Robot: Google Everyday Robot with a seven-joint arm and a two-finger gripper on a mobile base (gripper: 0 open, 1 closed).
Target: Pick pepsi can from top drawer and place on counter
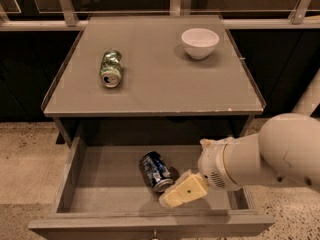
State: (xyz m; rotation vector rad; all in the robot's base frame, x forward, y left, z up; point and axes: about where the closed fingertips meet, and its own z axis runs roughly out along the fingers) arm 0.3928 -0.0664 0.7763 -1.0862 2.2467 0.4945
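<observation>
The pepsi can (pixel 155 170), dark blue with a silver end, lies on its side in the middle of the open top drawer (pixel 105 176). My gripper (pixel 186 171) is inside the drawer, just to the right of the can, with the fingers spread and nothing between them. Its lower cream finger (pixel 183 190) lies close to the can's silver end, at the can's front right. The big white arm (pixel 270 154) comes in from the right and hides the drawer's right part. The grey counter (pixel 165 79) is above the drawer.
A dented green can (pixel 111 68) lies on the counter's left side. A white bowl (pixel 200 42) stands at its back right. The drawer's front panel (pixel 150 225) juts toward me over a speckled floor (pixel 25 154). A railing runs behind the counter.
</observation>
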